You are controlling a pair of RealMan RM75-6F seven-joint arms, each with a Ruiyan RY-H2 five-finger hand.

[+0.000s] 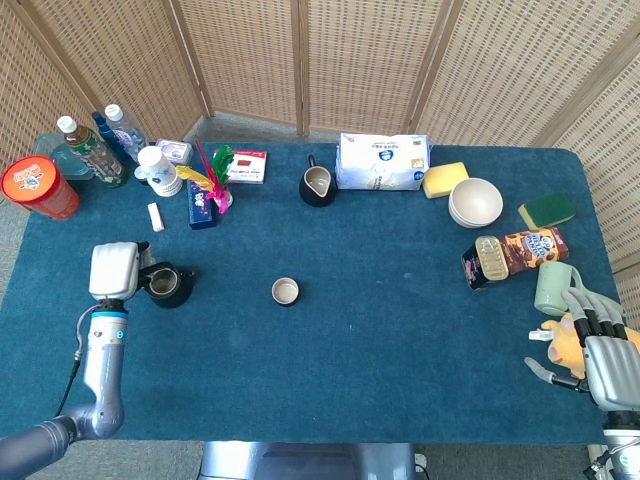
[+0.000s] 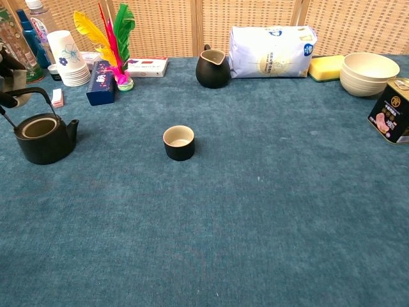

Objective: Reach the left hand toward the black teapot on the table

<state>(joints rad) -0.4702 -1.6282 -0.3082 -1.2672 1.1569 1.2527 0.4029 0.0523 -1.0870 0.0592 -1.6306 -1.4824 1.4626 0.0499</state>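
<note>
The left hand's (image 1: 113, 270) fingers are hidden beneath its white back (whether anything is held cannot be told), right against the black teapot (image 1: 167, 285) at middle left. The right hand (image 1: 598, 345), lower right, is held spread and empty beside a yellow toy (image 1: 566, 340).

Left hand (image 1: 113, 271) showing only its white back in the head view, fingers hiding beneath it beside the black teapot (image 1: 166, 285), grip impossible to tell, chest view's left edge cutting the hand (image 2: 7, 70) to a sliver.
</note>
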